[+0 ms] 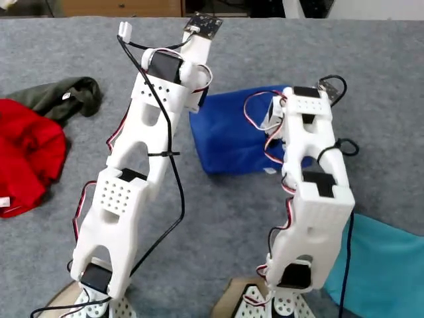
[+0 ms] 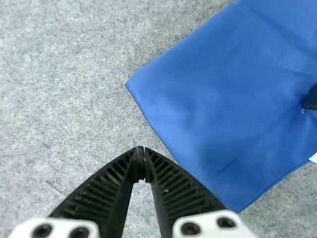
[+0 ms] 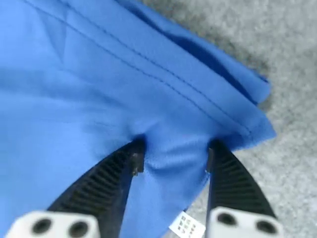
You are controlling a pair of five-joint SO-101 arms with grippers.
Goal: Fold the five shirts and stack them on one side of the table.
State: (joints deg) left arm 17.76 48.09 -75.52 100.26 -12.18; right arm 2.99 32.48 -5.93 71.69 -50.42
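Left gripper (image 2: 140,154) clenched, empty, beside blue shirt (image 1: 232,142) at frame centre; right gripper (image 3: 174,149) spread, apparently pressing shirt edge.

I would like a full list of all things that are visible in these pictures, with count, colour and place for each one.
blue shirt: 1, blue, folded, middle of the table
red shirt: 1, red, crumpled, left edge
dark green shirt: 1, dark green, crumpled, touching the red shirt on its far side
teal shirt: 1, teal, near right corner
table: 1, grey cover, under everything
left arm, right arm: 2, white, side by side
left end effector: 1, black, shut, over bare table beside the blue shirt's corner
right end effector: 1, black, open, on the blue shirt
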